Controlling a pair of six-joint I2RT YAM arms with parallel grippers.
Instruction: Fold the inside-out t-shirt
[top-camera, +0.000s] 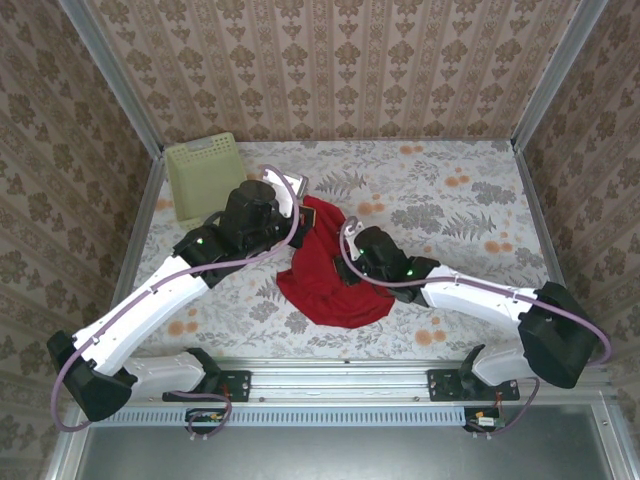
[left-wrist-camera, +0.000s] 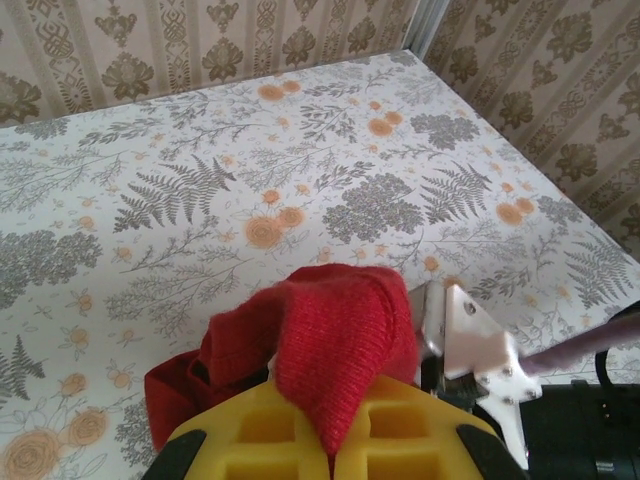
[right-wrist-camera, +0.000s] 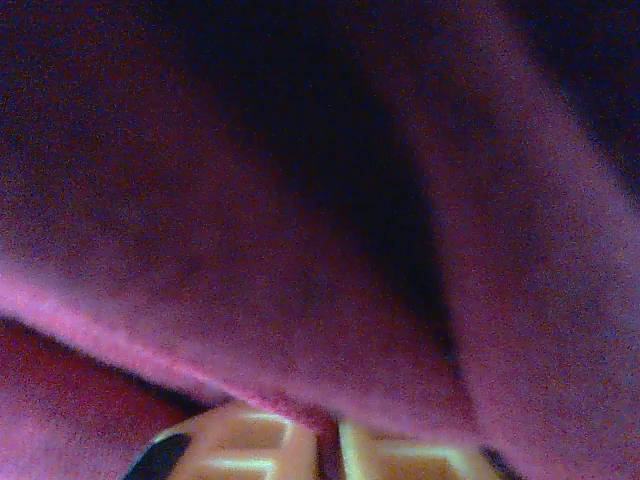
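The inside-out t-shirt (top-camera: 330, 280) is a bunched red heap in the middle of the table. Its top corner is lifted toward my left gripper (top-camera: 300, 207). In the left wrist view the yellow fingers (left-wrist-camera: 400, 430) of my left gripper (left-wrist-camera: 335, 445) are shut on a fold of the red t-shirt (left-wrist-camera: 340, 330), which drapes over them. My right gripper (top-camera: 347, 268) is pressed into the heap from the right. Close in the right wrist view, the t-shirt (right-wrist-camera: 300, 200) hangs dark over my right gripper (right-wrist-camera: 330, 445), whose fingers are shut on a pinch of the cloth.
A pale yellow-green perforated basket (top-camera: 203, 175) stands at the back left by the wall. The floral tablecloth (top-camera: 470, 200) is bare to the right of the shirt. Patterned walls close in the table on three sides. A metal bracket (left-wrist-camera: 470, 350) sits close beside my left fingers.
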